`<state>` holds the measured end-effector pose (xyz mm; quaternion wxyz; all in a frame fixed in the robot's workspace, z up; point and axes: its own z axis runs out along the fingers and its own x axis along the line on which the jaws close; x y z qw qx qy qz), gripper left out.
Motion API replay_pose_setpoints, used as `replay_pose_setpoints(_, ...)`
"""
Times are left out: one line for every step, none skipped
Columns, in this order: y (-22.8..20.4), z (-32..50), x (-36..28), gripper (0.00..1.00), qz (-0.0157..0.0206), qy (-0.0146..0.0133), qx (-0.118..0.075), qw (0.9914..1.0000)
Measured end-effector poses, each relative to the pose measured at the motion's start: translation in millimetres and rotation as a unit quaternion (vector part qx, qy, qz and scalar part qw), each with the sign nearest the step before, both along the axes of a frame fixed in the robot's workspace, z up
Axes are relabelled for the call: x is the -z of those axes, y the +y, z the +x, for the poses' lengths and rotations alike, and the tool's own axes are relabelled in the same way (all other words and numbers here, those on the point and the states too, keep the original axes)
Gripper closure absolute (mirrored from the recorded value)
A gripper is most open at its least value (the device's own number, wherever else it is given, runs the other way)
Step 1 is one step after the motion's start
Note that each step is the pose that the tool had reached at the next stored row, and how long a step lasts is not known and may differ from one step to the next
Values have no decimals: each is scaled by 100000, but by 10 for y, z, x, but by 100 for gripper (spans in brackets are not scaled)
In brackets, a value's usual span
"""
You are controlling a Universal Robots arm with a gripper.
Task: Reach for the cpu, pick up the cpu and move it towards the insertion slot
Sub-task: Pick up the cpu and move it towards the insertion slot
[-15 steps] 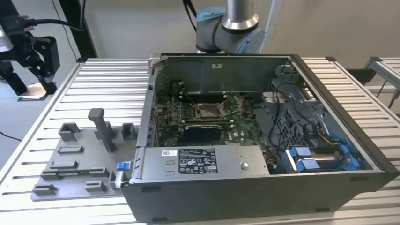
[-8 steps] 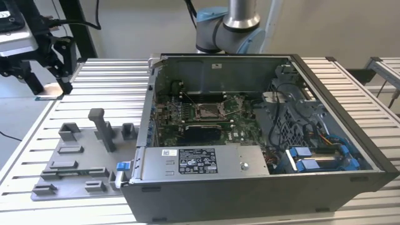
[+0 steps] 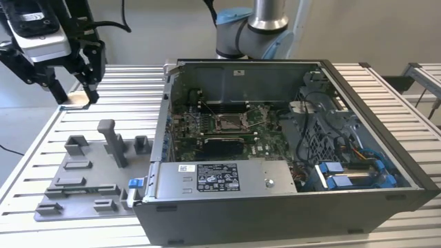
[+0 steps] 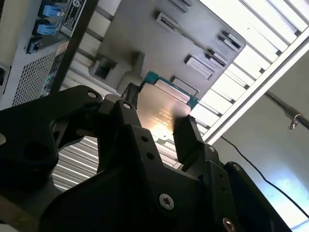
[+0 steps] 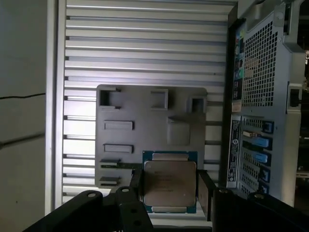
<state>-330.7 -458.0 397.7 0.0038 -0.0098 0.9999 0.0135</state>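
Now holding the cpu (image 5: 169,181) by two opposite edges, pale silver face up toward the first wrist view, thin green border around it. Pinched by the gripper (image 5: 170,193), black fingers (image 5: 135,186) pressed against the chip from either side in both wrist views. Raised above the slatted table (image 3: 124,82), at the exterior view's left. Apart from the grey fixture plate (image 3: 93,178) with its blocks and post, lying on the same table. Well apart from the insertion slot (image 3: 231,122), down inside the open computer case (image 3: 276,217) toward the exterior view's right, shiny frame and dark centre ringed by green board.
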Motion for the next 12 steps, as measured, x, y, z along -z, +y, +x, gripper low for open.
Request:
replay_pose_setpoints(0, 39, 0, 100, -1, -2, 0, 100000)
replay_pose_setpoints(0, 80, 0, 100, -1, -1, 2, 100000)
replay_pose_setpoints(0, 118, 0, 100, -1, 1, 4, 100000)
replay_pose_setpoints(0, 154, 0, 100, 1, -1, 1, 100000)
replay_pose_setpoints(0, 191, 0, 100, 1, -3, -2, 100000)
replay_pose_setpoints(0, 227, 0, 100, 1, -2, -2, 100000)
replay_pose_setpoints(0, 264, 0, 100, 2, -2, -2, 100000)
replay_pose_setpoints(0, 303, 0, 100, 1, -1, 1, 100000)
replay_pose_setpoints(0, 339, 0, 100, 1, -3, 0, 100000)
replay_pose_setpoints(0, 373, 1, 100, 3, -3, 4, 100000)
replay_pose_setpoints(0, 404, 0, 100, 2, -2, -1, 100000)
replay_pose_setpoints(0, 433, 1, 100, 4, -5, -3, 100000)
